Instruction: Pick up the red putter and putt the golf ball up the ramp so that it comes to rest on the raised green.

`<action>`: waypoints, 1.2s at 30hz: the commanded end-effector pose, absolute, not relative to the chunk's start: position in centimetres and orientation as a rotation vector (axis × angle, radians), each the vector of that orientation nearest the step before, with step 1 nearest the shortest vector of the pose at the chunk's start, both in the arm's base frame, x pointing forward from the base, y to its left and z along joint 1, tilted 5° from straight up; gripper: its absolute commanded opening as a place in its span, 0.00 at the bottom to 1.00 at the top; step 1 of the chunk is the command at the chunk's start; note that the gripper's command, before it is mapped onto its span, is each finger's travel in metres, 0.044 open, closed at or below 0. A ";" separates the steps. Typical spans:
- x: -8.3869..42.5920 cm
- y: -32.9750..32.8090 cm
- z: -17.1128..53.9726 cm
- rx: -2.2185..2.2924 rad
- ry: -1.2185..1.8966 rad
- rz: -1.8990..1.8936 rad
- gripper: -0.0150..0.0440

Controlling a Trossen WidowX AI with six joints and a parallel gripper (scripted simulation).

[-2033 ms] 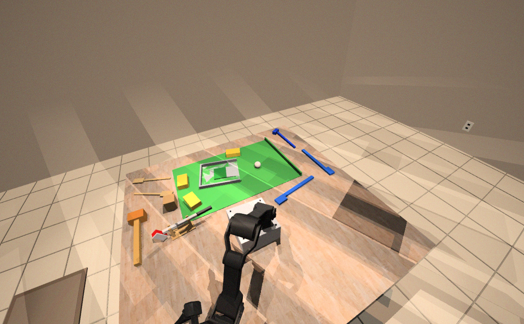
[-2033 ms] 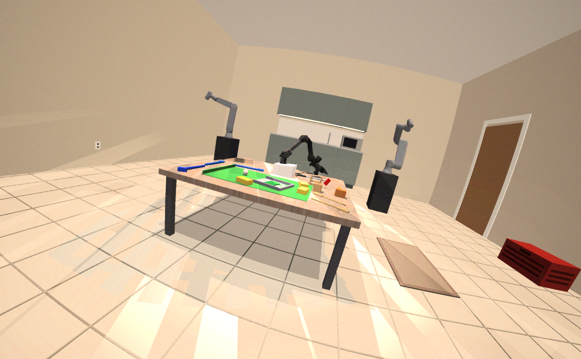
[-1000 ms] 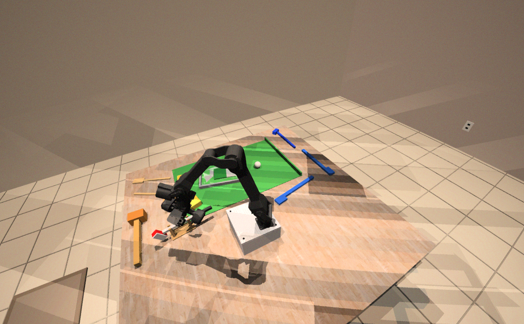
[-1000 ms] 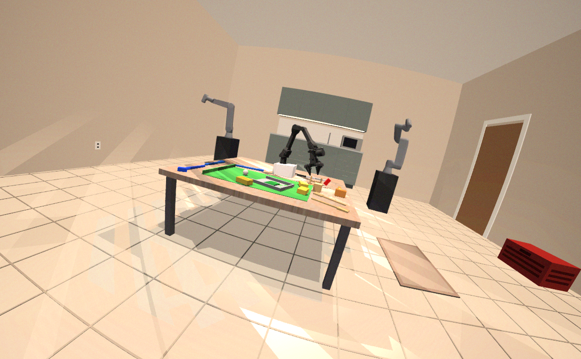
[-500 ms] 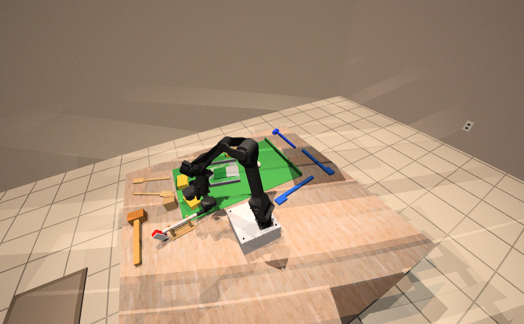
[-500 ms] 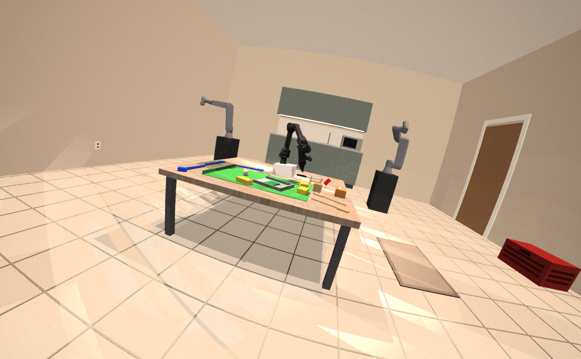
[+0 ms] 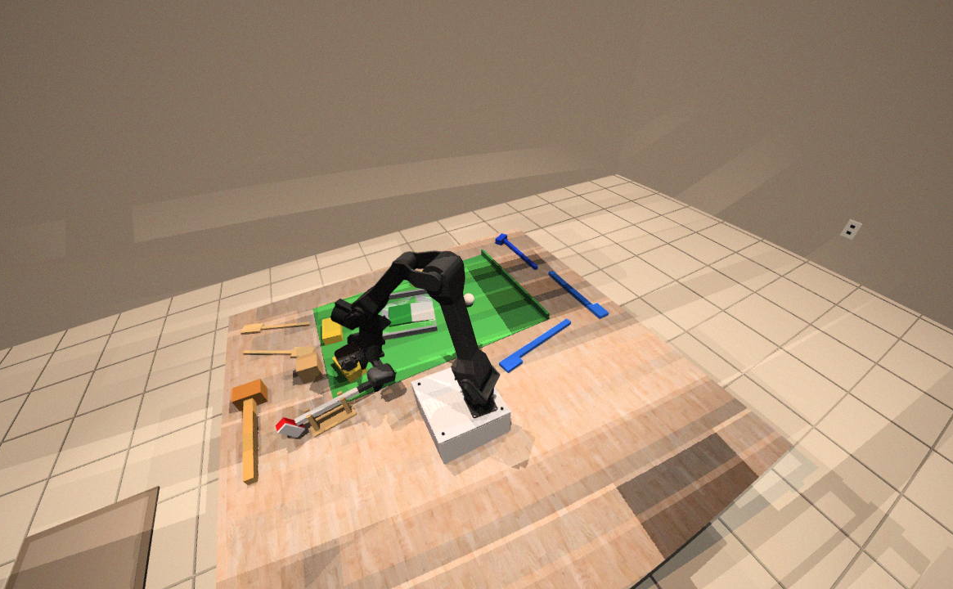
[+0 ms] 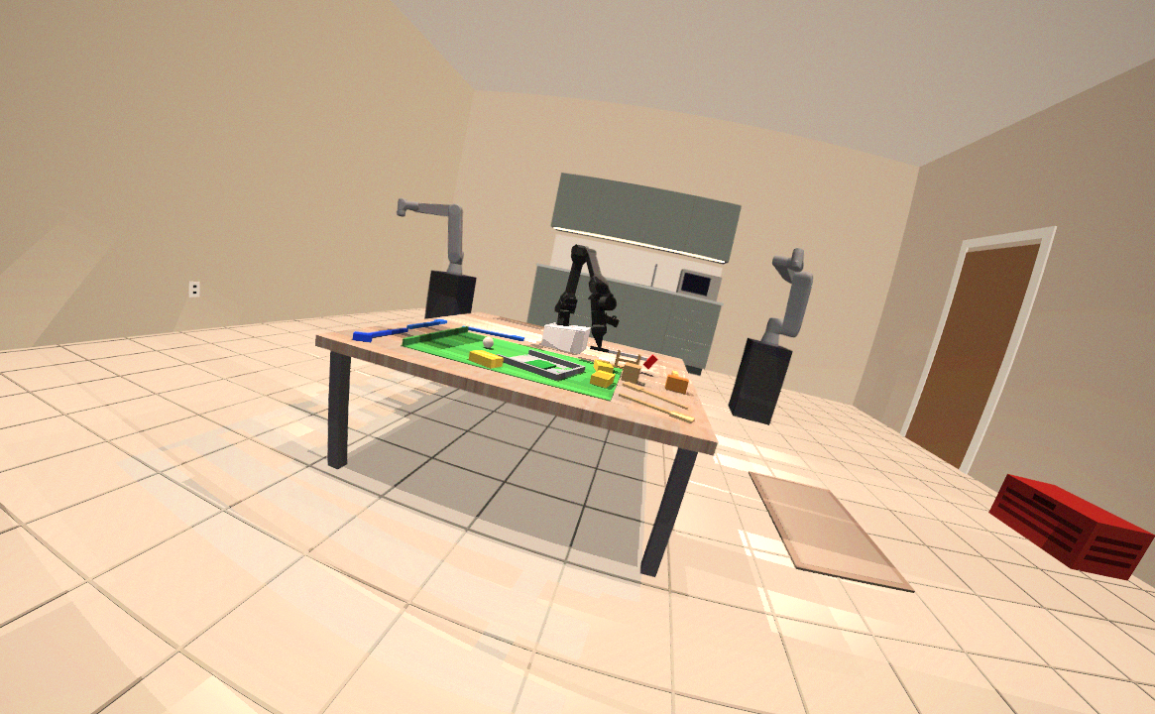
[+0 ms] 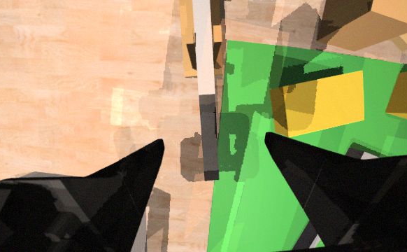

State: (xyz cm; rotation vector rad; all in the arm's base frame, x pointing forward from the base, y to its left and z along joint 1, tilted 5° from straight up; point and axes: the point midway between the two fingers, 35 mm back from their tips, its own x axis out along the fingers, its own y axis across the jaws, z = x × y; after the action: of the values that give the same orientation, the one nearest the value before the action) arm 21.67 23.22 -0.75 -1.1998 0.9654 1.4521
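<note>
fingers: wide apart, empty | red putter (image 9: 208, 115): on wooden stand (image 7: 333, 417)

The red putter (image 7: 315, 417) is showing a red-and-white head, a white shaft and a dark grey grip (seen in the top and wrist views together). The mat (image 9: 256, 196) is lying bright green under yellow blocks (image 9: 320, 101); the gripper (image 9: 213, 148) is showing black.

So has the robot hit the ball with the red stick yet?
Not yet. The open gripper hangs above the dark grip end of the putter, holding nothing. The putter lies on its little wooden stand by the mat's edge. The golf ball sits on the flat green mat. Grabbing, swinging and putting up the ramp are all left.
</note>
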 end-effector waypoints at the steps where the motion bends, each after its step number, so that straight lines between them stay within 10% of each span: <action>1: 21.4 22.9 -2.6 -1.196 0.979 1.458 1.00; 26: 21.4 22.7 -5.1 -1.196 0.979 1.458 1.00; 36: 21.6 22.8 -4.8 -1.197 0.979 1.451 0.56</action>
State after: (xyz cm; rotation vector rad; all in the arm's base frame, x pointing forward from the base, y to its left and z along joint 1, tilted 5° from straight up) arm 21.56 22.78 -4.86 -1.1967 0.9787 1.4508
